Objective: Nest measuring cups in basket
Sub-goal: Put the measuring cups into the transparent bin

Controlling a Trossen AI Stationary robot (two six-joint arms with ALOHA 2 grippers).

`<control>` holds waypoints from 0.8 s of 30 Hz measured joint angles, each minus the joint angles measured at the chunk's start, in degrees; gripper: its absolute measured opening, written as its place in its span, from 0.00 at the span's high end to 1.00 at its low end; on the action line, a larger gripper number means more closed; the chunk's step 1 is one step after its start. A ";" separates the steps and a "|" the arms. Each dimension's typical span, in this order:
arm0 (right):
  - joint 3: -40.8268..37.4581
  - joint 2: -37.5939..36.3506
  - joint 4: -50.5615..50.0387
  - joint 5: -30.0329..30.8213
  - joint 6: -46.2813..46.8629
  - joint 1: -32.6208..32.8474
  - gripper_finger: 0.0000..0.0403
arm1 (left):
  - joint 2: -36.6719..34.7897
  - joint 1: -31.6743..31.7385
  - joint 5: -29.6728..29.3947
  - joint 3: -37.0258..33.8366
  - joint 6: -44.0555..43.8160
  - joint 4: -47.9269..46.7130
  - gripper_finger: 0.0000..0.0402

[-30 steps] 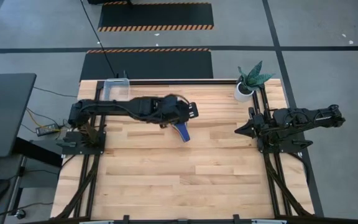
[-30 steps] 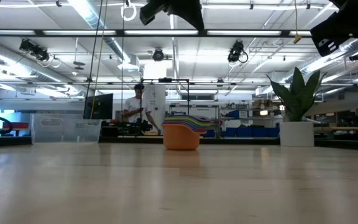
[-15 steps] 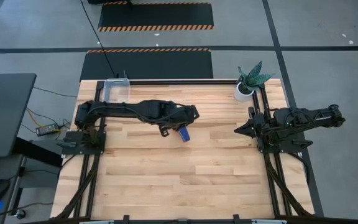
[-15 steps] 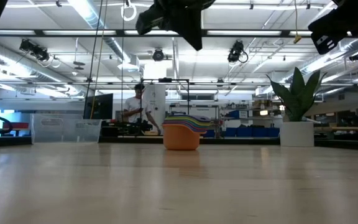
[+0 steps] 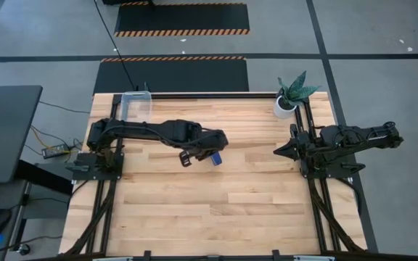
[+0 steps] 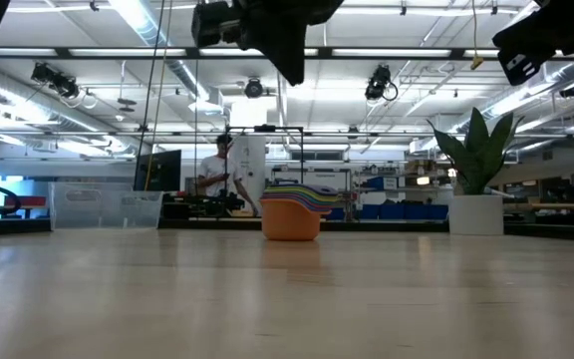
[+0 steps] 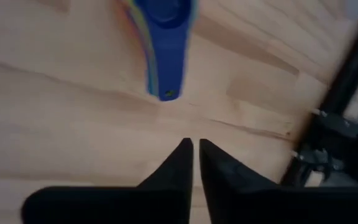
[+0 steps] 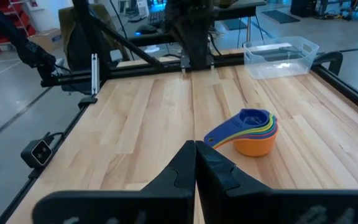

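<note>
Dark left pincer (image 7: 194, 149) closed above nested measuring cups (image 8: 250, 131), right arm folded

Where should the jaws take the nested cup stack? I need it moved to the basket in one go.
Probably the fanned handles, from above: they jut flat from the measuring cups on the side away from the basket, narrower than the round bowls. The left gripper, shut, hovers nearby.
</note>
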 joint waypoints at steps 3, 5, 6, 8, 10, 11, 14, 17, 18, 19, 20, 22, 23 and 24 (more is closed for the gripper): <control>0.00 0.00 0.00 0.00 0.00 0.00 0.96 | 0.34 -0.07 0.41 0.03 -2.01 -0.28 0.83; 0.00 0.00 0.00 0.00 0.00 0.00 0.96 | 0.95 0.01 0.43 0.04 -3.08 -0.03 0.74; 0.00 0.00 0.00 0.00 0.00 0.00 0.96 | 1.65 0.22 0.44 0.02 -3.12 -0.01 0.70; -0.02 0.00 0.02 0.00 0.00 0.00 0.96 | 2.53 0.70 0.96 -0.03 -3.12 0.98 0.60; -0.04 0.00 0.33 0.00 0.00 0.00 0.96 | 3.44 1.41 2.47 -0.04 -3.22 2.21 0.50; -0.04 -0.04 0.45 0.00 0.00 0.00 0.96 | 3.67 1.89 3.44 -0.04 -3.53 3.35 0.46; -0.04 -0.01 1.25 -0.02 0.00 0.00 0.96 | 4.00 3.33 5.87 0.00 -4.35 3.93 0.33; -0.07 0.17 2.02 -0.11 0.00 0.00 0.96 | 4.59 4.56 8.11 -0.03 -4.35 3.93 0.22; -0.07 0.20 1.87 -0.06 0.00 0.00 0.96 | 5.05 4.82 8.77 -0.03 -4.37 4.14 0.20; -0.07 0.20 1.68 -0.04 0.00 0.00 0.96 | 5.41 5.02 9.24 0.02 -4.35 4.78 0.17; -0.07 0.23 1.90 -0.10 0.00 0.00 0.96 | 5.76 5.21 9.74 0.02 -4.35 4.59 0.15; -0.07 0.28 1.93 -0.13 0.00 0.00 0.96 | 6.80 5.28 10.38 -0.01 -4.39 3.88 0.12; -0.07 0.28 1.97 -0.13 0.00 0.00 0.96 | 7.26 5.27 10.44 0.00 -4.40 4.39 0.12; -0.07 0.28 2.20 -0.15 0.00 0.00 0.96 | 7.75 5.27 10.45 0.00 -4.38 4.29 0.11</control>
